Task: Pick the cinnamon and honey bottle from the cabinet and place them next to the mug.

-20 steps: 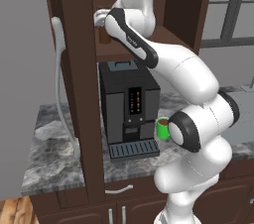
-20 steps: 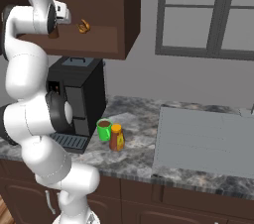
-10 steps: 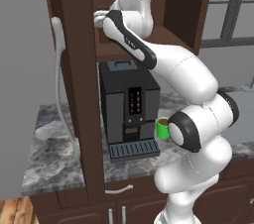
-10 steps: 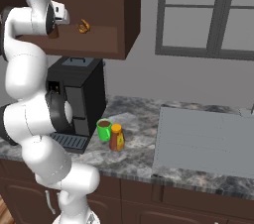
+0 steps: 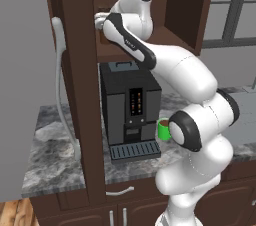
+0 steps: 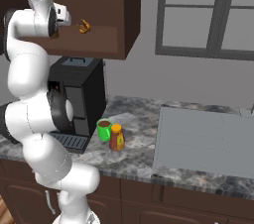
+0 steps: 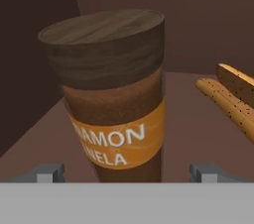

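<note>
The claw (image 7: 127, 172) is reaching into the cabinet (image 6: 99, 15) with its jaws spread wide and nothing gripped, and the cinnamon (image 7: 111, 96) is standing upright on the shelf straight ahead, between the two tips. The honey bottle (image 6: 117, 137) is already sitting on the bench (image 6: 144, 156) just beside the mug (image 6: 104, 130), so the cinnamon pick looks to be the step in hand. Next, the claw likely needs to ease forward and close around the jar's body. A tan speckled piece (image 7: 230, 99) is lying to the claw's right, near the jar; it could get nudged. A coffee machine (image 5: 131, 107) is standing below the claw.
</note>
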Robot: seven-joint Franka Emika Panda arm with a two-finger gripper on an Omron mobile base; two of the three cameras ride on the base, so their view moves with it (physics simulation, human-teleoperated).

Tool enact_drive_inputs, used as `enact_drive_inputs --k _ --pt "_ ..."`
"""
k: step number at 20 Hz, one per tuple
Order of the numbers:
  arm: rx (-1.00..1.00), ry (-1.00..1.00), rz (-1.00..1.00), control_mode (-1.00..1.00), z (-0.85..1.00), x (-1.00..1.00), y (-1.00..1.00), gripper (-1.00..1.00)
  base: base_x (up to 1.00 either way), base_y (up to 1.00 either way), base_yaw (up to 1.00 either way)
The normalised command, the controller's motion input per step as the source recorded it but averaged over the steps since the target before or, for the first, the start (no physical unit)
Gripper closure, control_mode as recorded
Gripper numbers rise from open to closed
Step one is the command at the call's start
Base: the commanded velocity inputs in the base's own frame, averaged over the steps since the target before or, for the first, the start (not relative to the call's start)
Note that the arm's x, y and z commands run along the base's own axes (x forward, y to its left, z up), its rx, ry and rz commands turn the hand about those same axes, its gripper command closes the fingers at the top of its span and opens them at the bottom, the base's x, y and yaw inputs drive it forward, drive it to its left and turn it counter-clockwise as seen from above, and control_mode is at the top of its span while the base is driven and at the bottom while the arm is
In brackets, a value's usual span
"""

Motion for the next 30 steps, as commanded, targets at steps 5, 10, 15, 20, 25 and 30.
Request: enact_drive_inputs --k 5,10,15,20,25,30 --pt "0.00 0.00 0.00 -1.00 0.00 0.09 0.00 -1.00 0.00 0.00 0.00" --pt "0.00 0.00 0.00 -1.00 0.00 0.03 0.00 -1.00 0.00 0.00 0.00" --pt "0.00 0.00 0.00 -1.00 -0.01 0.06 0.03 -1.00 0.00 0.00 0.00" --pt "0.00 0.00 0.00 -1.00 0.00 0.02 0.03 -1.00 0.00 0.00 0.00" --pt "0.00 0.00 0.00 -1.00 0.00 0.00 0.03 -1.00 0.00 0.00 0.00" --pt "0.00 0.00 0.00 -1.00 0.00 0.00 0.00 -1.00 0.00 0.00 0.00"
